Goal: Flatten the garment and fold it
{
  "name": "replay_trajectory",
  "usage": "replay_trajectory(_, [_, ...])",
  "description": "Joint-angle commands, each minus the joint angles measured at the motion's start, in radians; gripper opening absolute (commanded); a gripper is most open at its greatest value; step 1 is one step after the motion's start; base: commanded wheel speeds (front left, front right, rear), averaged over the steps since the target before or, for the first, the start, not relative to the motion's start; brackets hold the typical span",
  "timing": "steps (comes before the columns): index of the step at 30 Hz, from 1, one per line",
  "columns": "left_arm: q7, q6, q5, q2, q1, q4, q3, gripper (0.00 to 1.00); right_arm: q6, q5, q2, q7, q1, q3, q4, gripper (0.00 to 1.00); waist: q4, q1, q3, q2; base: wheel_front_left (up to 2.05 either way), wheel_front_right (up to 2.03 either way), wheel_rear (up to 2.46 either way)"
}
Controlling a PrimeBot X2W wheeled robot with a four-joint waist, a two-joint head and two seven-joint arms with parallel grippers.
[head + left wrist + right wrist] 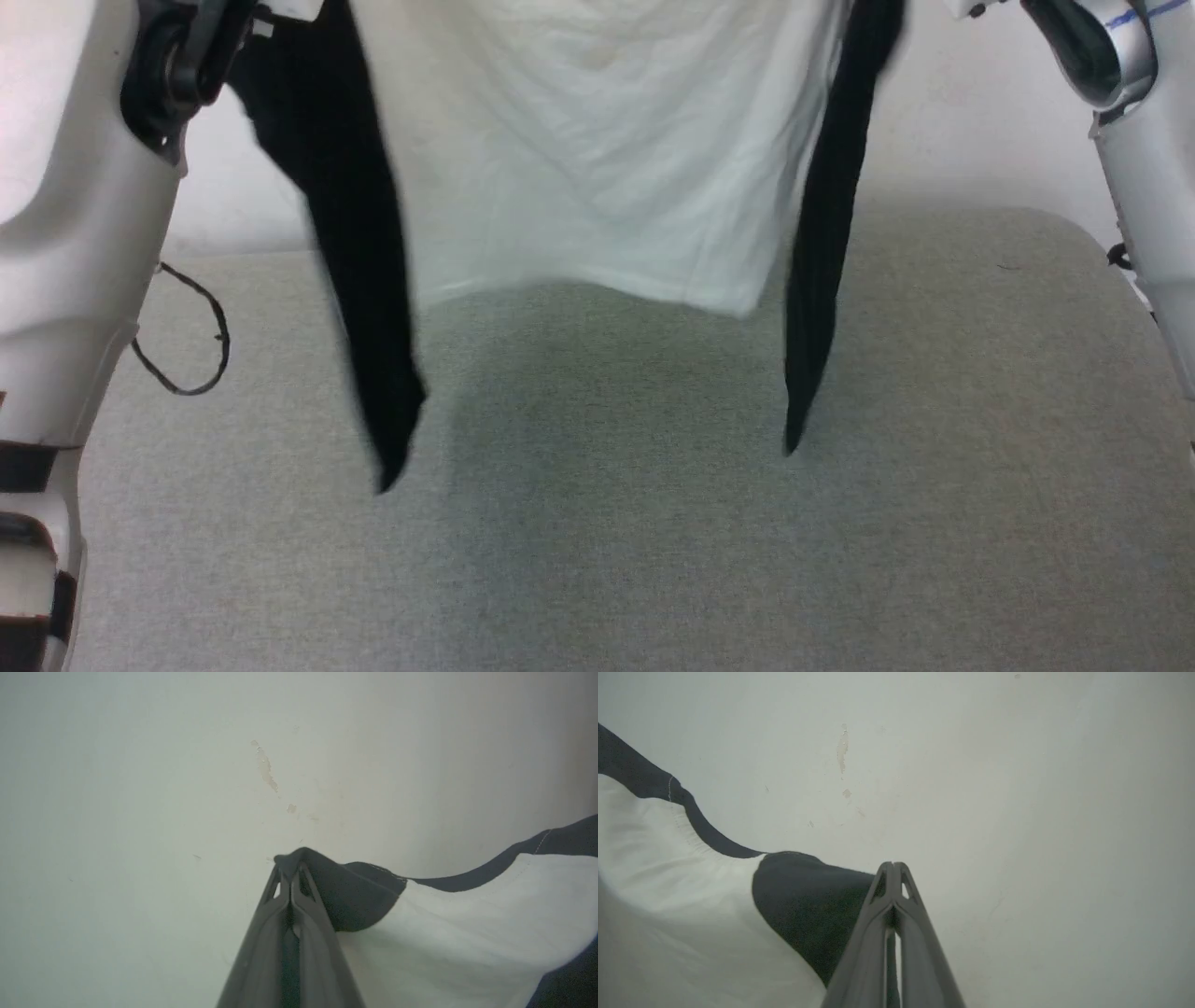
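The right gripper (893,865) is seen with its two dark fingers pressed together, and a black fold of the garment (668,896) is pinched between them. The white torso is spread out to the left, edged by the curving black neckband (705,835). A pale wall (1041,788) is seen behind, marked by chipped patches (842,749).

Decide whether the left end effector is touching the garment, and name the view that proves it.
Touching. In the left wrist view the left end effector pinches black shoulder fabric of the garment between its closed tips.
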Motion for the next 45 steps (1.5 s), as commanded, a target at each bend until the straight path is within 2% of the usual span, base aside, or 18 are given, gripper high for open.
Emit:
replay_trajectory(1, [0.004, -0.009, -0.01, -0.003, -0.019, 0.007, 0.0, 0.0, -0.001, 0.011, 0.006, 0.006, -0.028, 0.007, 0.013, 0.0, -0.014, 0.0002, 0.016, 0.0, 0.0, 0.0, 0.0])
replay_trajectory(7, [0.009, -0.005, -0.007, 0.003, -0.059, 0.004, 0.007, 0.0, -0.001, 0.013, 0.012, 0.023, -0.089, 0.01, 0.034, 0.0, -0.029, 0.0002, 0.096, 0.0, 0.0, 0.0, 0.0])
replay_trajectory(14, [-0.005, 0.01, 0.031, 0.018, -0.185, -0.025, 0.023, 0.0, -0.001, -0.025, 0.025, 0.032, -0.223, -0.027, 0.049, 0.0, -0.039, 0.0002, 0.295, 0.0, 0.0, 0.0, 0.0])
replay_trajectory(22, [-0.117, 0.031, 0.095, 0.008, -0.365, -0.024, 0.056, 0.0, -0.001, -0.125, 0.039, 0.002, -0.425, -0.074, 0.062, 0.0, -0.018, 0.0002, 0.495, 0.0, 0.0, 0.0, 0.0])
replay_trajectory(32, [-0.282, -0.006, 0.118, -0.008, -0.435, 0.0, 0.073, 0.0, -0.001, -0.186, 0.045, -0.06, -0.549, -0.084, 0.101, 0.0, 0.01, 0.0002, 0.665, 0.0, 0.0, 0.0, 0.0])
replay_trajectory(39, [-0.379, -0.037, 0.108, -0.005, -0.378, -0.018, 0.077, 0.0, -0.001, -0.143, 0.02, -0.116, -0.524, -0.038, 0.098, 0.0, 0.016, 0.0002, 0.712, 0.0, 0.0, 0.0, 0.0])
replay_trajectory(45, [-0.412, -0.042, 0.092, 0.004, -0.268, -0.087, 0.076, 0.0, -0.001, -0.061, -0.014, -0.143, -0.433, 0.008, 0.014, 0.0, 0.013, 0.0002, 0.657, 0.0, 0.0, 0.0, 0.0])
